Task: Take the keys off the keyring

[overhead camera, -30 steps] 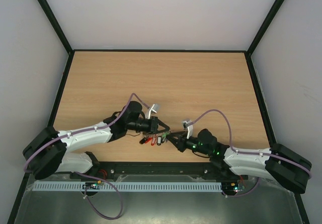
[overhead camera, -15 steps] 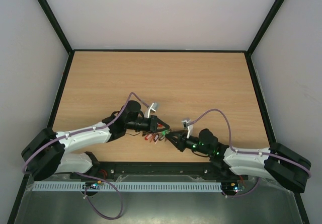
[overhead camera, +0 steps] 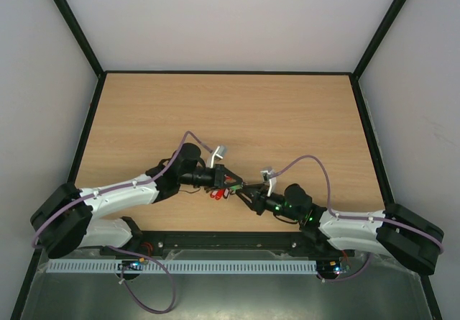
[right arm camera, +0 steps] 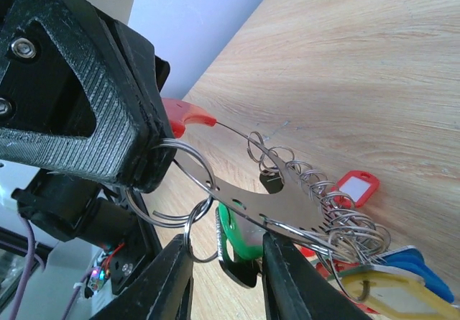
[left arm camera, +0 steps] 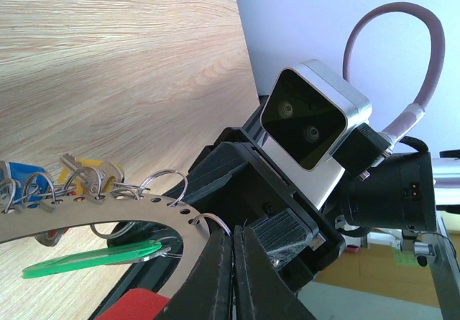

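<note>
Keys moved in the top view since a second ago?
Yes. The keys now sit farther from the table's near edge, bunched closer under the left gripper, which is shut on the keyring.

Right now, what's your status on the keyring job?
Left claw shut on keyring. Right claw open, jaws straddling green key tag. Keys hang bunched on it. Nothing else in the way.

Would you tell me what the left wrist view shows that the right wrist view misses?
Left wrist only: the right arm's silver camera and the left fingers pressed together. Right wrist only: the left arm's black housing and the right fingers flanking the green tag. Both: the keyring, that green tag, the yellow tag and blue tag.
</note>
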Robot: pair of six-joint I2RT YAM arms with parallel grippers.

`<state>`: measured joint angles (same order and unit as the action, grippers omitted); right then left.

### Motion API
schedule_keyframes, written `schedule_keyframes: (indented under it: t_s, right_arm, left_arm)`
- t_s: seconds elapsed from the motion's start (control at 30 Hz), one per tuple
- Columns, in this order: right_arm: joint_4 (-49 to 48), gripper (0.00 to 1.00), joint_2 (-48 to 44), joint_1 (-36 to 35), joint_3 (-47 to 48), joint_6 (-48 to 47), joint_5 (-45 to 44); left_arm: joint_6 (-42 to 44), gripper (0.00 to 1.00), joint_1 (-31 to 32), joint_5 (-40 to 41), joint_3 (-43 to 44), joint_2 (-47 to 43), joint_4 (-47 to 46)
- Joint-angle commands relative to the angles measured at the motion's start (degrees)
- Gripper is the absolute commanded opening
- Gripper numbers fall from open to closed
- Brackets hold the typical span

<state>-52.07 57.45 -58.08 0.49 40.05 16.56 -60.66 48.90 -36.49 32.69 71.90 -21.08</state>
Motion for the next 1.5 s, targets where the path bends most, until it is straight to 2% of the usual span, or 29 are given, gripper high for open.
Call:
schedule_keyframes:
  t_s: [0.0,0.07,0.23,0.33,0.77,1.07,1.27,1.33,1.47]
  right_arm:
    - [-6.71,0.27,0.23,-0.04,0.26,-1.24,-1.96]
    - [-6.72,0.25,0.46,-0.01,0.47,-1.40,-2.39]
    - [-6.26,0.08,0.24,-0.03,0.53,-1.47,-3.09]
    - [-5.20,0.02,-0.56,-0.01,0.27,-1.47,-3.15]
    - [4.41,0.02,-8.84,-0.06,0.90,-2.09,1.09]
    - [6.86,0.02,-5.78,-0.01,4.22,-1.03,2.78]
    - [8.36,0.03,-3.05,-0.01,6.20,0.75,0.17]
    - [8.03,0.07,-2.52,-0.05,6.05,1.06,-0.35]
    - [7.52,0.04,-2.23,-0.05,5.71,2.22,-1.50]
  left_arm:
    - [-0.59,0.02,0.20,-2.58,0.91,-0.89,-1.73]
    - [-0.65,0.03,0.20,-2.62,0.89,-0.88,-1.77]
    - [-0.71,0.02,0.14,-2.00,0.73,-1.26,-1.64]
    - [-0.77,0.03,-0.39,-1.36,0.39,-1.87,-1.51]
    - [-0.01,0.02,-1.76,-0.36,-1.07,-2.15,-1.85]
    - [1.81,0.02,-1.85,1.32,-1.07,-1.32,-1.03]
    - [3.18,0.02,-1.80,3.00,-1.02,-1.41,0.74]
    - [2.90,0.02,-1.80,3.29,-1.17,-1.48,0.61]
    - [2.30,0.02,-1.83,4.47,-1.69,-1.91,0.23]
